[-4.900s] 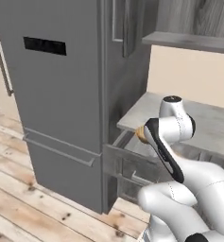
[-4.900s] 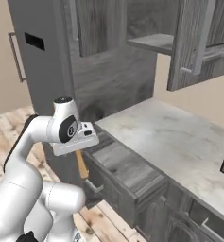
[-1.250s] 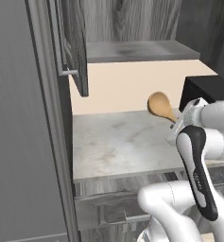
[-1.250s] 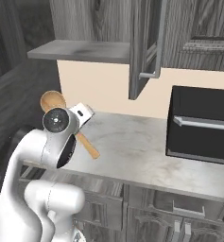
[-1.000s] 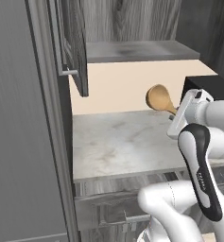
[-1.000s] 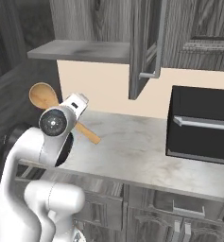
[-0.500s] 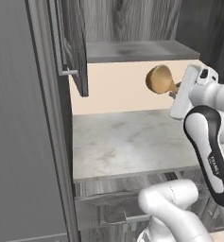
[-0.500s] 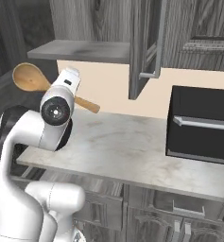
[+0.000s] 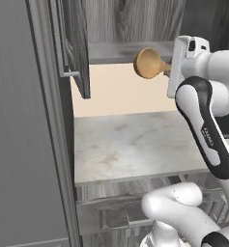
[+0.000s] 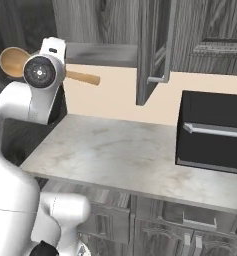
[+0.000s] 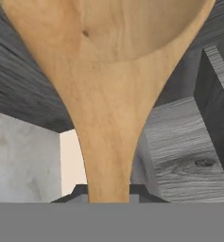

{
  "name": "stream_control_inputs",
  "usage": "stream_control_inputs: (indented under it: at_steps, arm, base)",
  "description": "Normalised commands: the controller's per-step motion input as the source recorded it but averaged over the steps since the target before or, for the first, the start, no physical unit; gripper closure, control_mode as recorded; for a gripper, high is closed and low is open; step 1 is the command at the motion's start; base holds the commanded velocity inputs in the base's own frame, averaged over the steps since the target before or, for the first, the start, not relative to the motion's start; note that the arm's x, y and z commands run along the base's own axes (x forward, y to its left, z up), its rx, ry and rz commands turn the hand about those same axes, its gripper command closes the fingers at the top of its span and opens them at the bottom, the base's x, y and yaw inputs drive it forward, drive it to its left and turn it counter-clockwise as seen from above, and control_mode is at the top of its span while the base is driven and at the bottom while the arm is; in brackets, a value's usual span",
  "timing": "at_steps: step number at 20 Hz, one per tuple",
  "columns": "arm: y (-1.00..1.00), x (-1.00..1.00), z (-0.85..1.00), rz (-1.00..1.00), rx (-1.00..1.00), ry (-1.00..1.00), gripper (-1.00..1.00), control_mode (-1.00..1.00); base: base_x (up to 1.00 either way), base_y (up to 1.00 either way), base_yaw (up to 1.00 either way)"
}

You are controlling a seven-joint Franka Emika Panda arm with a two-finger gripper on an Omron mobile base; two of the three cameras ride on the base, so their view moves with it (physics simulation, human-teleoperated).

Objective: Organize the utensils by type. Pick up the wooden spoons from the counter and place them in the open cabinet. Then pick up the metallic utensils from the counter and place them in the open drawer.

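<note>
My gripper [image 11: 107,193] is shut on the neck of a light orange-brown wooden spoon [image 11: 108,80]. I hold the spoon high above the counter [image 9: 130,144]. Its oval bowl [image 9: 147,62] sits level with the pale shelf of the open cabinet [image 9: 125,49], just in front of the shelf edge. From the right side, the bowl [image 10: 12,61] points left and the handle [image 10: 82,77] sticks out past my wrist. The grey marbled counter [image 10: 115,150] is bare below. The other wooden spoon and the metallic utensils are out of view.
One open cabinet door [image 9: 72,48] hangs left of the shelf and another [image 10: 152,50] to its right. A black appliance [image 10: 212,130] stands on the counter's right end. Drawer fronts [image 9: 130,217] lie under the slab edge. A tall grey unit [image 9: 24,125] walls the left.
The arm has lifted the spoon from a little lower up to the cabinet shelf's height. Further back, the base drove here from beside the tall grey unit.
</note>
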Motion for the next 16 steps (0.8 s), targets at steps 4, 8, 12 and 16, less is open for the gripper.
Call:
stream_control_inputs:
  at_steps: [4,8,12,16]
  arm:
    - [0.22,0.25,0.63,0.0,-0.14,-0.01,1.0,-1.0]
    - [0.13,0.3,0.57,0.01,-0.12,0.0,1.0,-1.0]
    - [0.15,0.31,0.38,0.0,-0.2,0.0,1.0,-1.0]
    - [0.16,0.42,0.32,0.0,-0.21,0.0,1.0,-1.0]
  base:
    - [0.0,0.0,0.0]
    - [0.0,0.0,0.0]
    - [0.0,0.0,0.0]
    - [0.0,0.0,0.0]
